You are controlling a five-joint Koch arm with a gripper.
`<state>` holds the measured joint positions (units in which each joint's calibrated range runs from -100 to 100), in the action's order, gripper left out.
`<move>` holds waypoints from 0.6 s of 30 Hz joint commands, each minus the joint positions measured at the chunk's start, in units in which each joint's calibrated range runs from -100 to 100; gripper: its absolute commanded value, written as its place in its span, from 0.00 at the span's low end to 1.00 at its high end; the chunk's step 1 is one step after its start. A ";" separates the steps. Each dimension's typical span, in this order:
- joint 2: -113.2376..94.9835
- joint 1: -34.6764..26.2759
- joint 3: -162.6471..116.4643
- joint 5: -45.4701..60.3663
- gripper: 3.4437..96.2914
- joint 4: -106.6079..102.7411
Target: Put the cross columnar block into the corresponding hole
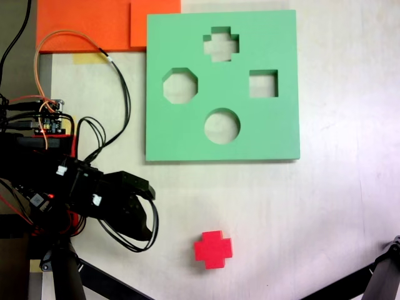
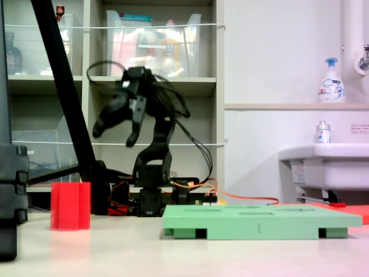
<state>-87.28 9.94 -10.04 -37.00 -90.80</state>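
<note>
Bare desk (image 1: 325,206) fills the lower right of the first exterior view, and open desk lies all round the cross columnar block (image 1: 213,249) at lower centre. The gripper (image 2: 115,130), jaws spread, hangs high above the desk at upper left of the second exterior view. The green foam board (image 1: 275,131) lies flat across upper centre, its plus-shaped cutout (image 1: 221,44) uncovered. Loose cables (image 1: 122,94) loop beside the board's left edge.
</note>
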 commanded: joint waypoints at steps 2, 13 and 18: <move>20.52 -0.34 17.72 0.05 0.46 -9.20; 47.89 -0.20 29.09 0.83 0.62 -9.20; 61.02 0.39 30.78 1.76 0.84 -9.20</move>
<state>-28.45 10.13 16.71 -36.02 -98.04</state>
